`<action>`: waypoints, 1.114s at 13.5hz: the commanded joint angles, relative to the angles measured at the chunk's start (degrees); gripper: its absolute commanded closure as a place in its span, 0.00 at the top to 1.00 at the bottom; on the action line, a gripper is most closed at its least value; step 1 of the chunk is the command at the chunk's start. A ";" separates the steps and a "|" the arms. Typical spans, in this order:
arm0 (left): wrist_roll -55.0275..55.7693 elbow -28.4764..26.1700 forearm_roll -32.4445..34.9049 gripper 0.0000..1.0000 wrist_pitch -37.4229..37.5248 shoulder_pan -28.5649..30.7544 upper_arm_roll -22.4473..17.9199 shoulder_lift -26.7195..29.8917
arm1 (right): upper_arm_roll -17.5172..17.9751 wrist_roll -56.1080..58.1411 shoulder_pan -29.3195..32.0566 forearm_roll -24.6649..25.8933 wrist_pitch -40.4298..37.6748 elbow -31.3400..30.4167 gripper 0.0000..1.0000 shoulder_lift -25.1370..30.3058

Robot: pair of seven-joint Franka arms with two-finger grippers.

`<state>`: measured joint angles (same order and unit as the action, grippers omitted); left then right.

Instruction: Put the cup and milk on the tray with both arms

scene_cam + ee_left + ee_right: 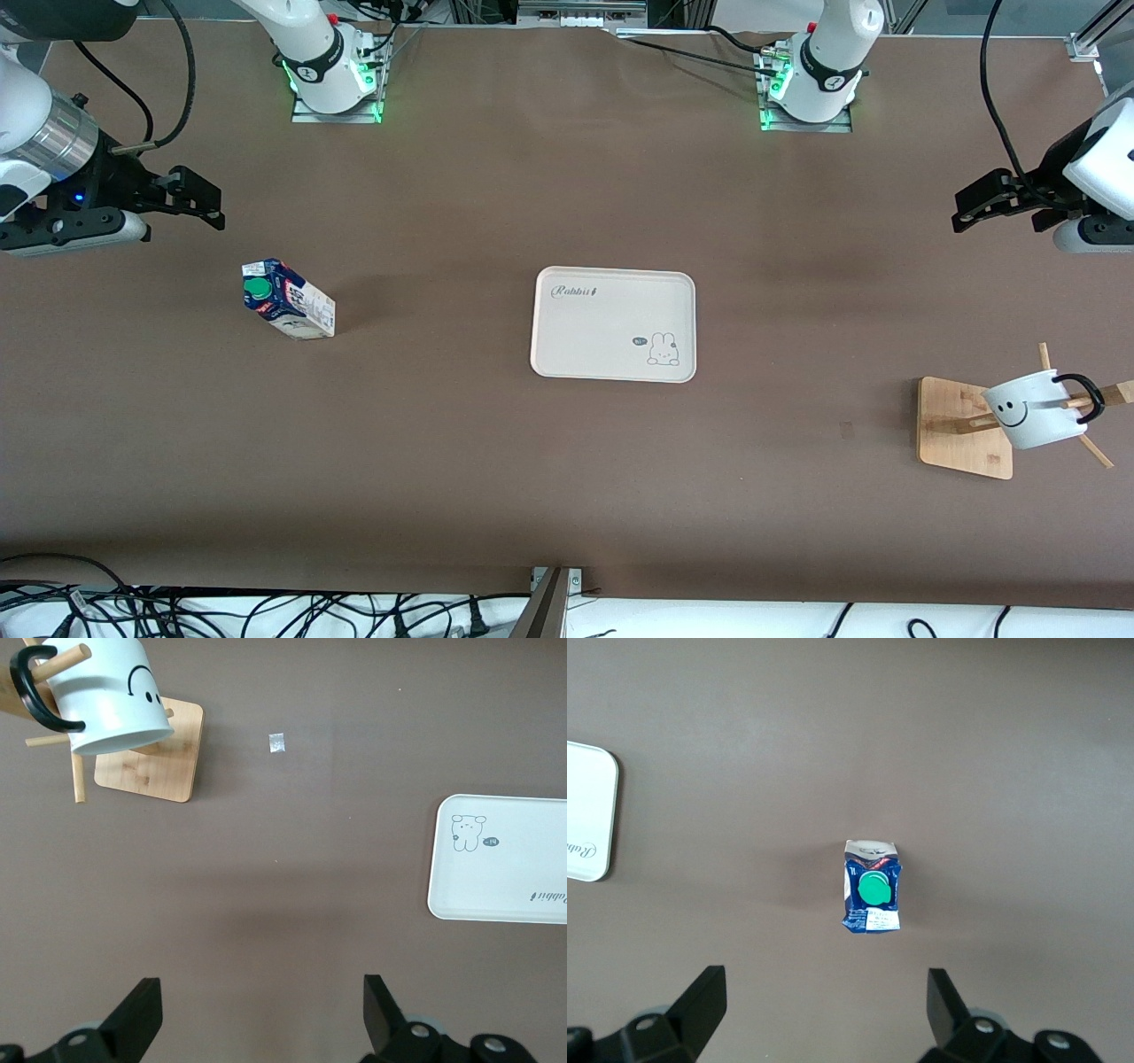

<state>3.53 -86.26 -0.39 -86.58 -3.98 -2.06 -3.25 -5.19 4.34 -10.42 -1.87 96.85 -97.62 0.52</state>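
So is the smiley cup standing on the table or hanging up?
Hanging up. The cup hangs tilted by its handle on a peg of the bamboo rack.

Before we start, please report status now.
Left gripper and right gripper open, empty. Cup on rack, milk on table, tray bare.

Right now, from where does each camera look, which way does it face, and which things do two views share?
Front view: high across the table, facing both bases; shows left gripper, right gripper, tray.
Left wrist view: on the left wrist, looking down; open fingers, cup on rack.
Right wrist view: looking down; open fingers, milk.
All share the tray.
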 commanded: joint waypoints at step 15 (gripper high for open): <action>0.60 0.57 -0.04 1.00 0.71 0.20 -0.31 -2.54 | -1.49 0.15 0.40 0.99 1.40 -3.88 1.00 -0.17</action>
<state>3.86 -86.40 -0.40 -86.12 -3.58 -2.33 -4.12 -7.01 5.73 -10.16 -1.52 95.59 -98.39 0.15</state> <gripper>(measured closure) 0.000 0.000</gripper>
